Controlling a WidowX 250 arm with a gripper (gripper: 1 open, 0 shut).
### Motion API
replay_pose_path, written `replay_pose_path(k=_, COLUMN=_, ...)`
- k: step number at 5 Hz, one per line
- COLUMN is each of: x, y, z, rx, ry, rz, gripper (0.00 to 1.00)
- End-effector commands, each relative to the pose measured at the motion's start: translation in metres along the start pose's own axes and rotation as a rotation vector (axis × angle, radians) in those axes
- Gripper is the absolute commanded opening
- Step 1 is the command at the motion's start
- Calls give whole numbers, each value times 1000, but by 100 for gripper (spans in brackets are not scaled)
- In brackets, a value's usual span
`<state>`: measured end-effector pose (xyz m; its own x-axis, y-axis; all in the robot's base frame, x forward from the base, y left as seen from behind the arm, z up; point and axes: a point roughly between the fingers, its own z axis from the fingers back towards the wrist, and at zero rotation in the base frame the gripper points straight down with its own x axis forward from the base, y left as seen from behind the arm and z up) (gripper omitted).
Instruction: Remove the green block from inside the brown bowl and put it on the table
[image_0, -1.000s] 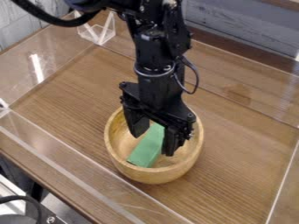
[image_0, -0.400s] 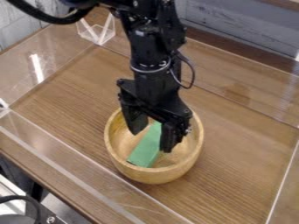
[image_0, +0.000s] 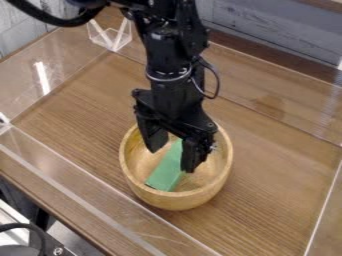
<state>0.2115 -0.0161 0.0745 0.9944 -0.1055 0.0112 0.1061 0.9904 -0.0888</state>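
Plainly unlabelled, green block (image_0: 170, 171) in brown bowl (image_0: 138, 178), fingers (image_0: 197, 156) spread

A glossy brown wood-grain table (image_0: 274, 130) fills the view, its grain running in long streaks and its surface catching pale reflections. Clear acrylic walls (image_0: 60, 185) stand along its edges, their rims showing as bright, thin lines at the near left and far sides. Resting directly on the tabletop, toward the near middle, is a round, light tan brown bowl (image_0: 147, 190) with thick wooden walls and visible grain. Its base sits flat on the wood, well apart from the acrylic walls on either side. The rest of the tabletop shows only bare wood grain.
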Motion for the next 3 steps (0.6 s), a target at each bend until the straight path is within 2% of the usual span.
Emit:
replay_pose_path(k=1, x=6, y=2, z=7, rx=-2, ry=-43, rz=1, gripper=100)
replay_pose_path(k=3, x=7, y=3, z=5, rx=-9, ry=-46, rz=-3, gripper=100)
